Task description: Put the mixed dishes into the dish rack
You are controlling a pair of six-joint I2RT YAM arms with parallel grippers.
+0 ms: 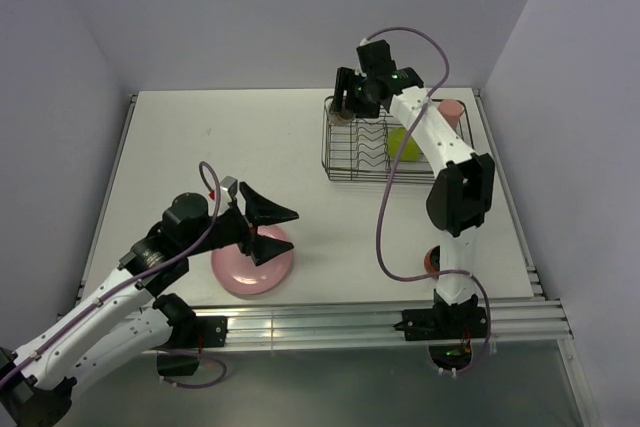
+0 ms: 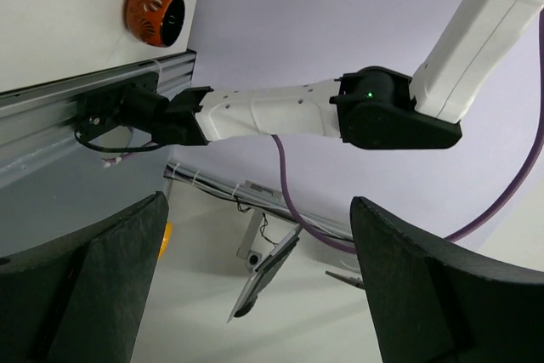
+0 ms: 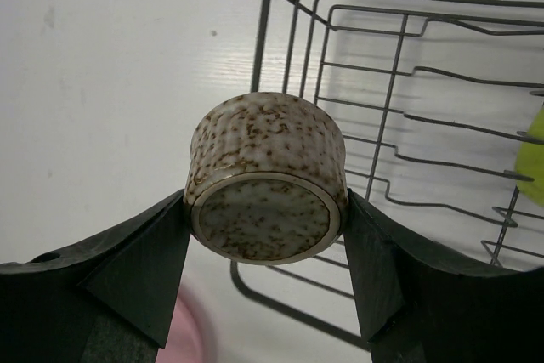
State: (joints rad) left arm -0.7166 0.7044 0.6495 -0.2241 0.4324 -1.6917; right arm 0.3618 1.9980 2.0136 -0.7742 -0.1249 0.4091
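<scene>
I work over a white table filling mid-frame; a ribbed aluminium rail borders its lower edge, and pale lilac walls close the top.

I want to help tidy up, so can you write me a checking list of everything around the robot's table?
Surface: white table, no spills seen.
Job's things: pink plate front left; speckled cup held at the dish rack's far left corner; yellow-green bowl in the rack; tumbler at its far right corner; red mug near the right arm's base.
Clutter: nothing seen.
Grippers: left end effector open above the plate; right end effector shut on the cup.
Cables: purple cables loop off both arms.
Surroundings: plain walls.
</scene>
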